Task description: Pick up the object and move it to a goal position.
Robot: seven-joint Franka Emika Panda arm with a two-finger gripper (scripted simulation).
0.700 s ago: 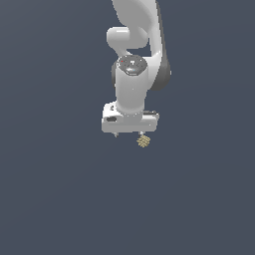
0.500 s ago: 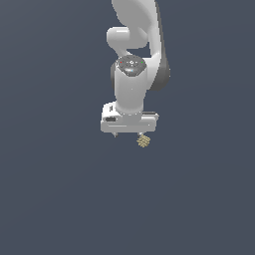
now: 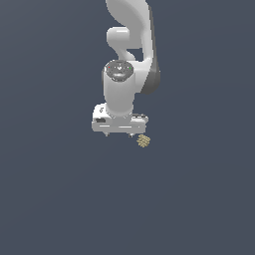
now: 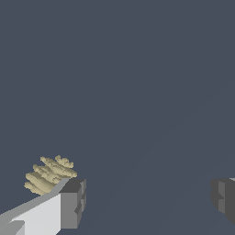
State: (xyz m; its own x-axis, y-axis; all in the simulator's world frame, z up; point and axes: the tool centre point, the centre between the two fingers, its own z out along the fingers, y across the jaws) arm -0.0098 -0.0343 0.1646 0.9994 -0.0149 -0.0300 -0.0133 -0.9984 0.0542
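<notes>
Simulated scene: featureless flat grey surround (image 3: 45, 199)

Floor (image 3: 60, 199): it is lying flat, plain dark grey-blue.
On it: the small tan bumpy object (image 3: 144, 141) is sitting.

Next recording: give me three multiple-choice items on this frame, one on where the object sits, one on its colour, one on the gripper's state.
1. Where is the object relative to the gripper?
A. Between the fingers
B. Outside one finger, beside it
C. Far across the scene

2. What colour is the object?
A. Red
B. Tan-yellow
C. Blue

3. How do the fingers stand?
A. Wide apart, nothing between them
C. Closed on the object
B. Closed on nothing

Answers: 1 B, the wrist view shows the lump on the outer side of one finger. 2 B, both views show tan-yellow. 3 A, the wrist view shows an empty gap between the pads.
</notes>
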